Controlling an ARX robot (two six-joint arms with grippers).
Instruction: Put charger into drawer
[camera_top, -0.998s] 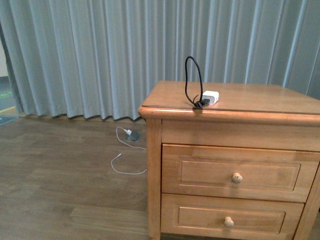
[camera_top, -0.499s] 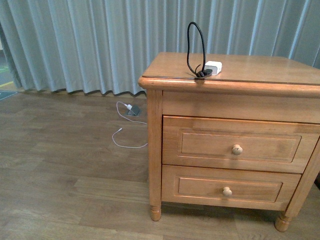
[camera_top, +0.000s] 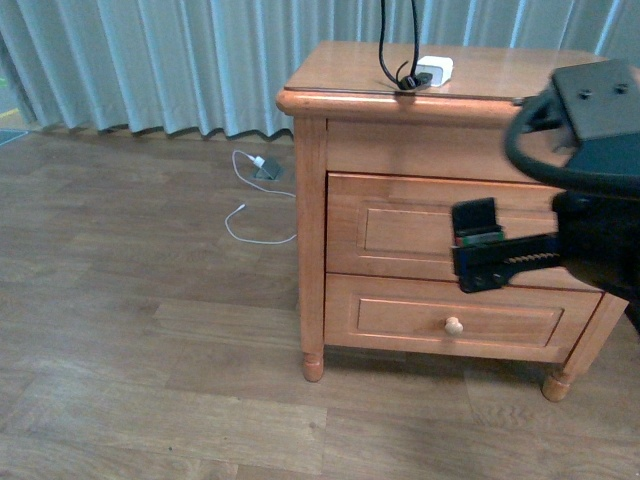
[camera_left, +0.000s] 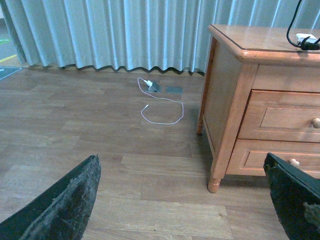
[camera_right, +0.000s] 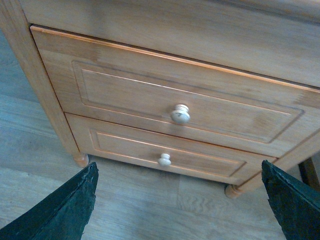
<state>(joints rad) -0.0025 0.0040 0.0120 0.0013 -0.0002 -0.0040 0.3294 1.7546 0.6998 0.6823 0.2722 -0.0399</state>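
Note:
The charger, a small white cube with a black cable loop, sits on top of the wooden nightstand, near its front edge. It also shows in the left wrist view. The upper drawer is closed. My right gripper is open and empty in front of it and hides its knob in the front view. In the right wrist view the open right gripper faces the drawer, and its pale knob is a short way off. My left gripper is open and empty over the floor, left of the nightstand.
The lower drawer, with its own knob, is closed. A thin white cable with a small adapter lies on the wood floor by the grey curtain. The nightstand stands on turned legs.
The front view has dropped lower, so the nightstand top sits higher in frame. My right arm has come into view in front of the upper drawer. The charger has not moved.

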